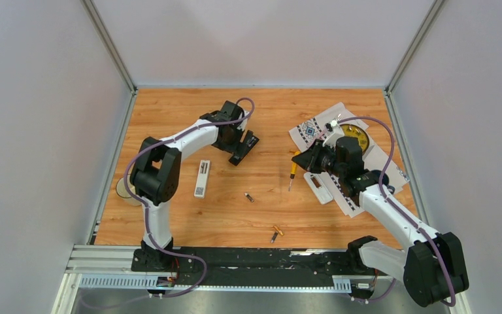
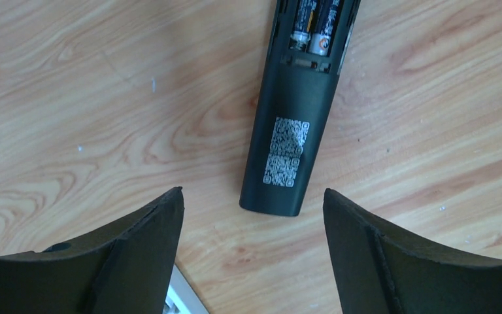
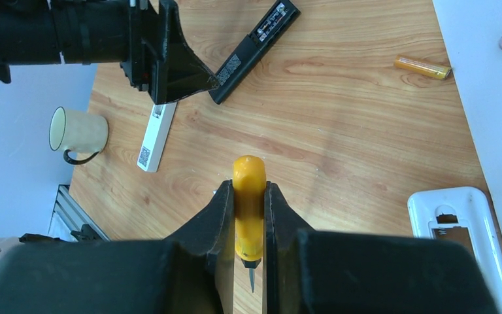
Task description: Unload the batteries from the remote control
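Note:
A black remote control (image 2: 287, 137) lies back-up on the wood, also seen as the black remote control (image 1: 245, 148) from above. Its cover is off and two batteries (image 2: 312, 29) sit in the open bay. My left gripper (image 2: 253, 199) is open, and the remote's near end reaches just between its fingertips without touching them. Loose batteries lie on the table: a dark one (image 1: 249, 197), a pair (image 1: 276, 233), and an orange one (image 3: 421, 65). My right gripper (image 3: 249, 193) is shut on a yellow-handled screwdriver (image 3: 248, 176).
A white remote (image 1: 202, 178) lies left of centre. Another white remote (image 3: 461, 229) with an open bay rests by a patterned cloth (image 1: 314, 127). A cream mug (image 3: 78, 131) stands at the table's left edge.

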You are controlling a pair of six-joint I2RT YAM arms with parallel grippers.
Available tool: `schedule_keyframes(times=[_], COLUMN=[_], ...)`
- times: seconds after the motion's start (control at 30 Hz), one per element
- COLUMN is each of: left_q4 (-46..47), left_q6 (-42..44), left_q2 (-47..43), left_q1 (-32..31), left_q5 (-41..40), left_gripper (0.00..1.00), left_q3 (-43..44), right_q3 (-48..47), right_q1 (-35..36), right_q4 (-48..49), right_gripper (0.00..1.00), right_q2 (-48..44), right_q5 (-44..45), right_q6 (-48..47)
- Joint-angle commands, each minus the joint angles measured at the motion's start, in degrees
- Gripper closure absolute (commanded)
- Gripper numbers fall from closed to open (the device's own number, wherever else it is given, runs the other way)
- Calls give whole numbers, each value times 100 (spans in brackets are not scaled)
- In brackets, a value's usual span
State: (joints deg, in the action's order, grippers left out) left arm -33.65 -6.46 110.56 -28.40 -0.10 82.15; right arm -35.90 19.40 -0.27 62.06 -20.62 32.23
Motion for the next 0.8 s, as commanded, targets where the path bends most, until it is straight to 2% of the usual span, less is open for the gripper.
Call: schedule_keyframes(times=[0.0, 0.3, 0.6, 0.77], left_q4=[-519, -915, -1276, -1355], left_q6=[338, 628, 830, 839], left_q2=[378, 984, 1398, 1451], left_q1=[19, -183, -306, -315], left_q5=[159, 27, 273, 300], left_gripper=[18, 31, 33, 49], left_q3=[608, 1101, 1427, 1339], right_q3=[-119, -207, -251, -260], right_q1=[-24, -24, -24, -33], right_q4=[142, 98, 71, 54], right_gripper=[100, 100, 100, 100], right_q2=[-10, 43, 60, 25], right_q5=[120, 190, 181, 146], right_q6=[-155, -199, -191, -191])
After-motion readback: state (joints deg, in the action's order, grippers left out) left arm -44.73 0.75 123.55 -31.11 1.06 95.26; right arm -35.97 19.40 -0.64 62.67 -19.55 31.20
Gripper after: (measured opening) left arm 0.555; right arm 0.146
